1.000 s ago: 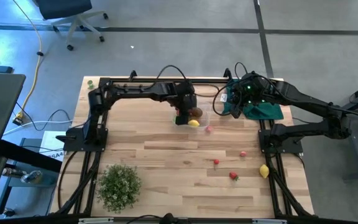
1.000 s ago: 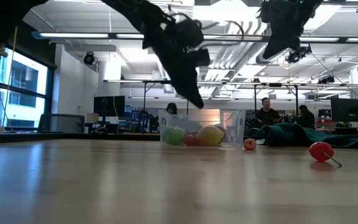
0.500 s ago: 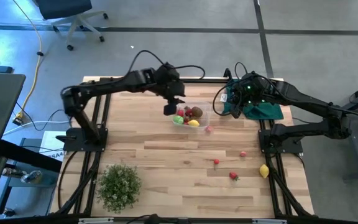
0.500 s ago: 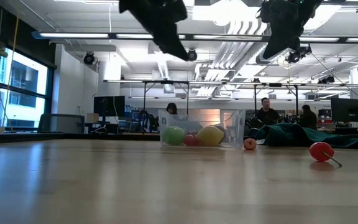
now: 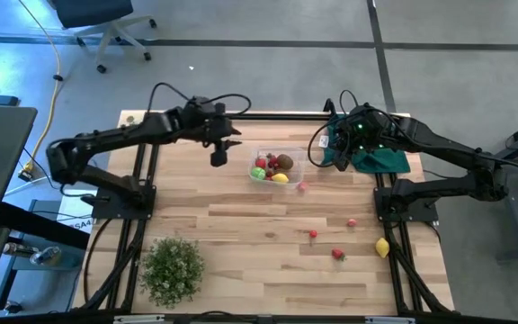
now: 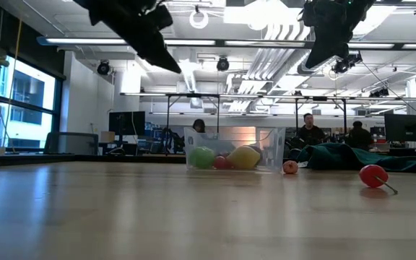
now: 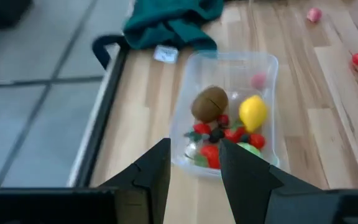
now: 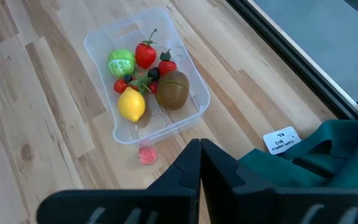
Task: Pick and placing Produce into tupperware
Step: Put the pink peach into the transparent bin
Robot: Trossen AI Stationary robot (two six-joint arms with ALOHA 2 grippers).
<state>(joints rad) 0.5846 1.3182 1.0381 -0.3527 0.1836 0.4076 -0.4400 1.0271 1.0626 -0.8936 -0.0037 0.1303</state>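
Left claw (image 5: 219, 158) hangs beside the tupperware (image 5: 277, 167), slightly parted, holding nothing. Right claw (image 8: 199, 163) is closed, empty.

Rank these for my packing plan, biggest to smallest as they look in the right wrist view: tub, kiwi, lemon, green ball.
1. The tupperware, by far.
2. The kiwi.
3. The lemon and the green ball look about alike; the lemon seems slightly longer, but I would not rank them apart.
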